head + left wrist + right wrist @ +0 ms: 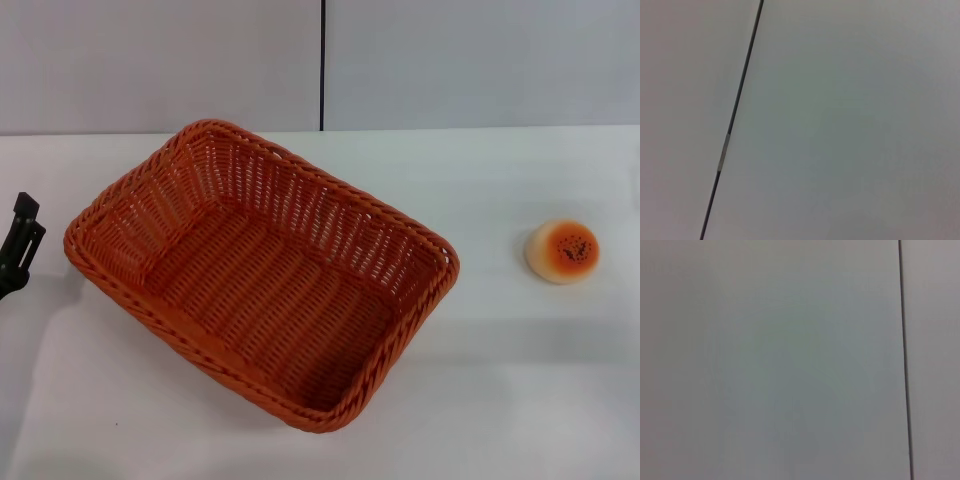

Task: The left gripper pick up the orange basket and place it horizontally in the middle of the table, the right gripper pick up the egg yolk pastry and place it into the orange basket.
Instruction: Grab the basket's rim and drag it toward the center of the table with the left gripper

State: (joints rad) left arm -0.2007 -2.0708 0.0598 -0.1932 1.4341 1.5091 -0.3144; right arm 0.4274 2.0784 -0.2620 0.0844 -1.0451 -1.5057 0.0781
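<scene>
The basket (262, 272) sits on the surface (520, 400), left of the middle and reaching close to the near edge. It lies askew, its long sides running diagonally from the far left toward the near right, so 1 corner points at the far edge and the opposite corner at the near edge. It stands upright on its base with the opening up, and nothing lies inside it.

The pastry (562, 251) rests on the surface toward the right edge, well apart from the basket, browned seeded top up and tilted slightly to the right.

The left gripper (18, 247) shows at the left edge of the head view as a black claw, near the basket's left corner but apart from it. It holds nothing; whether its fingers are spread or closed cannot be told.

The right gripper does not appear in any view.

Both wrist views show only a plain grey wall (850, 120) crossed by a thin dark seam (735, 115). In the head view the same wall stands behind the far edge of the surface, its seam vertical and well to the right of the basket's far corner.
</scene>
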